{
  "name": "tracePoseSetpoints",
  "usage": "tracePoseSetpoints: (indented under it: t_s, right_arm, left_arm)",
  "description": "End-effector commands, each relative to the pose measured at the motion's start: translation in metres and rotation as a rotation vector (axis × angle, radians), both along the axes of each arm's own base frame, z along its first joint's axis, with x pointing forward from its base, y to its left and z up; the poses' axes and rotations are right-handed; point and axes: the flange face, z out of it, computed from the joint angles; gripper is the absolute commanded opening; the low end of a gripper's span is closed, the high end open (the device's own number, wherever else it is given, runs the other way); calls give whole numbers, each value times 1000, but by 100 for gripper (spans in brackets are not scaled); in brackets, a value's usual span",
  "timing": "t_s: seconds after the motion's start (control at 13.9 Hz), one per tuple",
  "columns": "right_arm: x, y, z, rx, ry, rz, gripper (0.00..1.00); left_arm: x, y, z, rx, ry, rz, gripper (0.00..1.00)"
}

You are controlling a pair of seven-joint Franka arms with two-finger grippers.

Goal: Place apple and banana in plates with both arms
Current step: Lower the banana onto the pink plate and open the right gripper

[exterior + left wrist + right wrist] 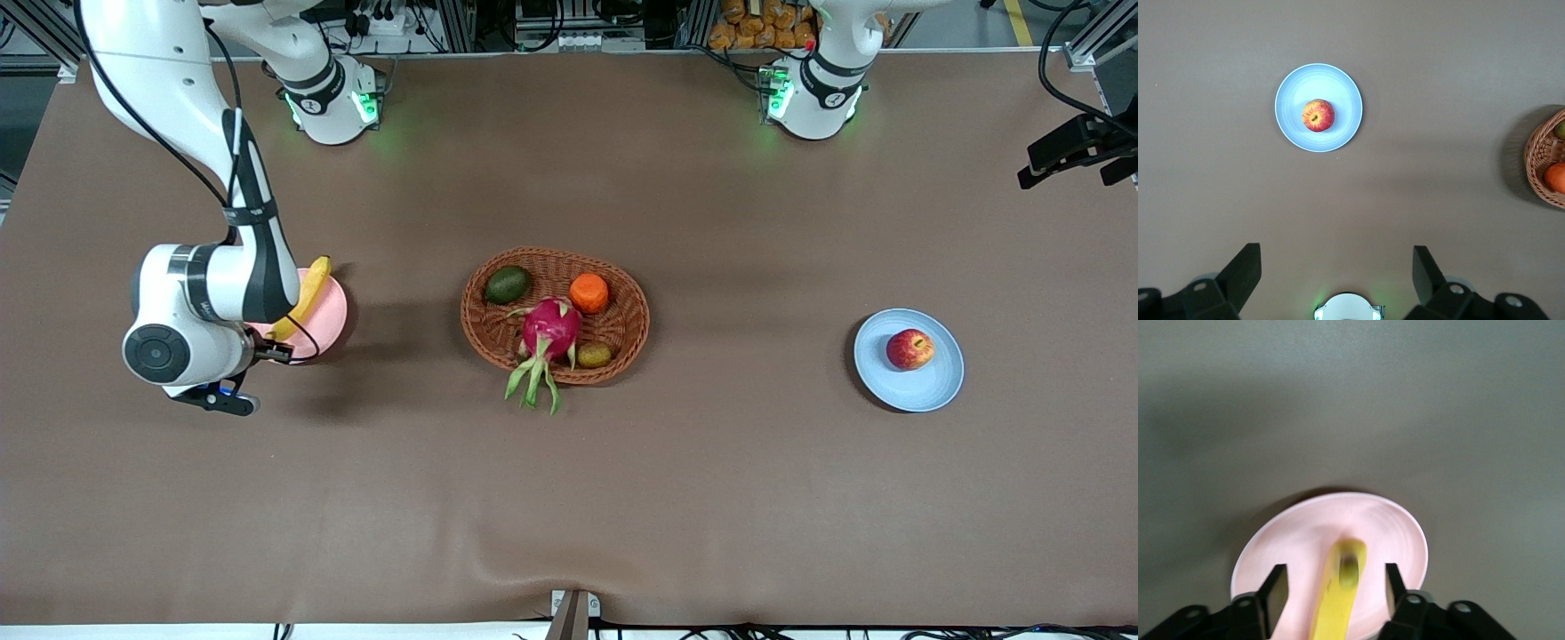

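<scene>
Apple (909,348), small, round, red with yellow streaks: on the pale blue plate (933,384) toward the left arm's end of the worktop (711,498); banana (305,295), long, yellow, dark-tipped: lying on the pale pink plate (331,313) toward the right arm's end. Oval wicker basket (627,307) between the plates: holds a dragon fruit (550,329), an orange (589,292), an avocado (508,284) and a small brownish fruit (594,355). Right end effector (1335,587): low over the pink plate, fingers parted either side of the banana, clear of it; left end effector (1336,273): high over the worktop, fingers wide, holding nothing
</scene>
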Motion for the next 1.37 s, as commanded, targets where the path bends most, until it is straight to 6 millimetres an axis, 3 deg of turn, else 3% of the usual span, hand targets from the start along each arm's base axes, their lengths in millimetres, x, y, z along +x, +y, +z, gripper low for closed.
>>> tracePoseSetpoints:
  t_s: [0.0,0.14,0.36,0.58,0.65,1.01,1.15,1.3]
  right_arm:
    - [12,6,82,31,12,3,100]
    - [14,13,144,42,16,0,100]
    - [8,-2,228,73,-27,-21,100]
    - [-9,-12,290,145,-103,122,100]
    - [-16,-27,310,178,-141,154,100]
    - [-55,-110,383,264,-293,287,100]
    - [-73,-114,402,275,-316,298,100]
    - [-94,-121,407,303,-353,270,100]
  left_arm:
    - [2,-3,0,-4,-2,4,100]
    - [1,-3,1,-4,-4,4,100]
    - [2,-3,0,-1,-2,-5,100]
    - [4,-3,-2,0,2,-7,100]
    - [4,-3,-3,2,3,-7,100]
    - [4,-2,-1,7,0,1,100]
    - [4,0,-1,6,0,-2,100]
    - [4,-3,-2,7,1,-1,100]
